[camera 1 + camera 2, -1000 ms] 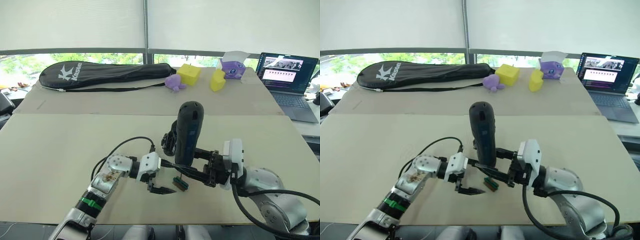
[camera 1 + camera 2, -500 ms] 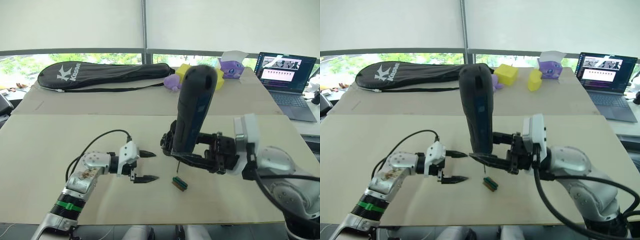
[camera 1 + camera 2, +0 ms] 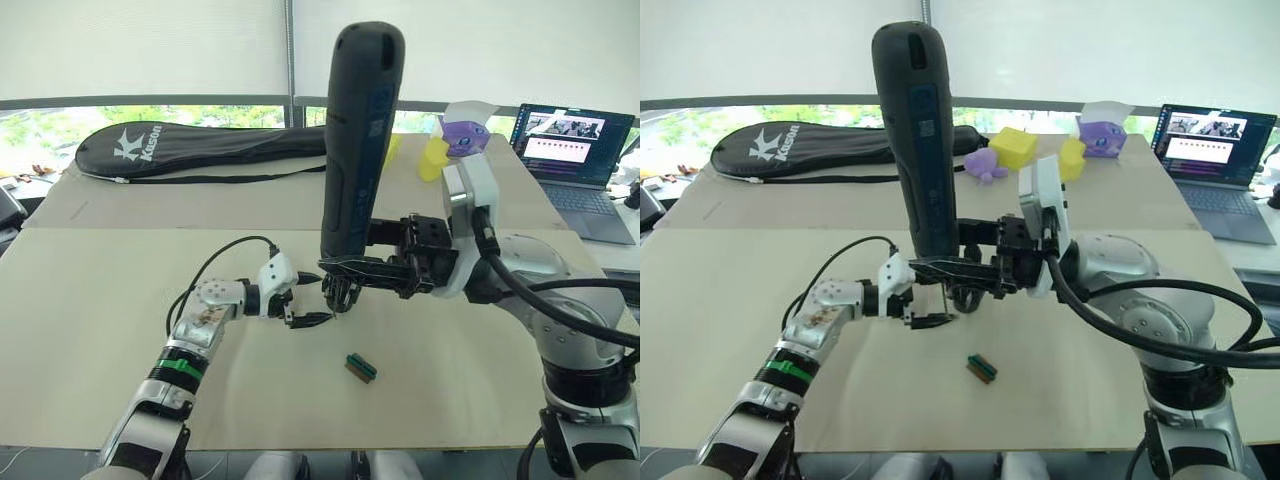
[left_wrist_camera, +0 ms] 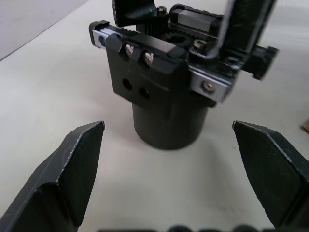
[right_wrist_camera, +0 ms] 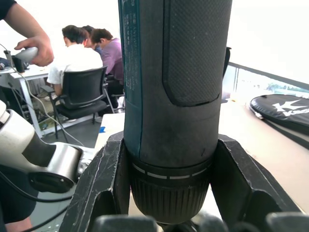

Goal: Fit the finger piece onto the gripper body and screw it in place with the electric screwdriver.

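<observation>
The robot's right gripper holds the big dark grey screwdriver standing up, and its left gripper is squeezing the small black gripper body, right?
Not squeezing. The left wrist view shows the left gripper open, its fingers apart on either side of the small black gripper body. The right gripper does hold the dark grey electric screwdriver upright.

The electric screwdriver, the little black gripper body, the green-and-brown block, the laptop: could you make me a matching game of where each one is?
Things:
1. electric screwdriver
2. gripper body
3. green-and-brown block
4. laptop

Places:
A. lying alone on the near table
B. standing on the table between the open left claw fingers, untouched
C. held upright in the right claw
D. open at the far right

Pairs: 1-C, 2-B, 3-A, 4-D
</observation>
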Motion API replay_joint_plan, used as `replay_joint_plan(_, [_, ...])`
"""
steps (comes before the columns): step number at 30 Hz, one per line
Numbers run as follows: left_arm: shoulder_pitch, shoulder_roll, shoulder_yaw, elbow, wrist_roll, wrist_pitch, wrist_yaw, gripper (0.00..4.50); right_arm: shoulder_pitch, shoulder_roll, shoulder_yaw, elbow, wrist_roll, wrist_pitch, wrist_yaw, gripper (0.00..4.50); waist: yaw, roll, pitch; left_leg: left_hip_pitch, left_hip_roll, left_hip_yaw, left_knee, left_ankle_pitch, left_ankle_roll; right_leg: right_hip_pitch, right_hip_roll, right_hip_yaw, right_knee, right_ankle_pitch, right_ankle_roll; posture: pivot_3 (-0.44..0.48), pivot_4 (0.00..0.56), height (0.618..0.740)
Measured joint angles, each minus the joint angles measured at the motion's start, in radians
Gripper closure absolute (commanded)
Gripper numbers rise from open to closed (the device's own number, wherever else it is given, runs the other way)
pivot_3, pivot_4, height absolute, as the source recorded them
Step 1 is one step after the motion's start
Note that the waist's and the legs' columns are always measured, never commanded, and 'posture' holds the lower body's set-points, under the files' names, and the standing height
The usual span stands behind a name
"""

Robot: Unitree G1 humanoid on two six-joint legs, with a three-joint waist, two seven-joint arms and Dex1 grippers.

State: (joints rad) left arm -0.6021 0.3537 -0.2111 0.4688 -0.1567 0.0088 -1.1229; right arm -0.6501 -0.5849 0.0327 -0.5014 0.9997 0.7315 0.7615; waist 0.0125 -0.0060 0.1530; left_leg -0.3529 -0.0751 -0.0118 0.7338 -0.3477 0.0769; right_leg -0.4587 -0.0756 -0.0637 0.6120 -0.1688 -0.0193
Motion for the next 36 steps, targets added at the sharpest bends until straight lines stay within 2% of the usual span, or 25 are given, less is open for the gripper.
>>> replay_joint_plan(4, [-0.039,-0.043,-0.007,0.082,0.024,-0.050,0.006,0.00,-0.051,0.029,0.013,0.035,-0.039,0.000,-0.001,2.58,0.000,0.000,0.000,0.000,0.000,0.000,0.000,0.000,0.000,0.000,0.000,0.000,0.000,0.000,0.000,0.000,0.150,0.740])
replay_joint_plan(13, [-0.076,-0.101,-0.006,0.192,0.055,-0.106,0.028,0.00,-0.054,0.058,0.038,0.074,-0.121,0.000,0.001,2.58,0.000,0.000,0.000,0.000,0.000,0.000,0.000,0.000,0.000,0.000,0.000,0.000,0.000,0.000,0.000,0.000,0.150,0.740])
replay_joint_plan(16, [-0.082,-0.114,-0.006,0.198,0.055,-0.106,0.024,0.85,-0.054,0.063,0.040,0.081,-0.149,0.000,0.003,2.58,0.000,0.000,0.000,0.000,0.000,0.000,0.000,0.000,0.000,0.000,0.000,0.000,0.000,0.000,0.000,0.000,0.150,0.740])
replay_joint_plan(19, [-0.083,-0.120,-0.005,0.199,0.054,-0.108,0.016,2.14,-0.054,0.065,0.040,0.084,-0.164,-0.001,0.007,2.58,0.000,0.000,0.000,0.000,0.000,0.000,0.000,0.000,0.000,-0.001,0.000,0.000,0.000,0.000,0.000,0.000,0.150,0.740])
replay_joint_plan(31, [-0.086,-0.106,-0.003,0.204,0.054,-0.114,0.006,2.14,-0.058,0.089,0.040,0.103,-0.216,-0.001,0.031,2.58,-0.003,0.000,0.000,0.000,0.000,0.000,0.000,0.000,0.000,-0.001,0.000,0.000,0.000,0.000,0.000,0.000,0.150,0.740])
replay_joint_plan(33, [-0.085,-0.096,-0.002,0.198,0.053,-0.109,0.002,1.09,-0.064,0.092,0.041,0.103,-0.229,-0.001,0.041,2.58,-0.005,0.000,0.000,0.000,0.000,0.000,0.000,0.000,0.000,-0.001,0.000,0.000,0.001,0.000,0.000,0.000,0.150,0.740])
replay_joint_plan(35, [-0.084,-0.075,0.000,0.195,0.053,-0.103,-0.005,0.29,-0.066,0.094,0.041,0.103,-0.233,-0.001,0.044,2.58,-0.006,0.000,0.000,0.000,0.000,0.000,-0.001,0.000,0.000,-0.002,0.000,0.000,0.001,0.000,0.000,0.000,0.150,0.740])
replay_joint_plan(36, [-0.081,-0.064,0.004,0.189,0.053,-0.100,-0.007,0.08,-0.066,0.096,0.041,0.103,-0.234,-0.002,0.045,2.58,-0.006,0.000,0.000,0.000,0.000,0.000,-0.001,0.000,0.000,-0.002,0.000,0.000,0.001,0.000,0.000,0.000,0.150,0.740])
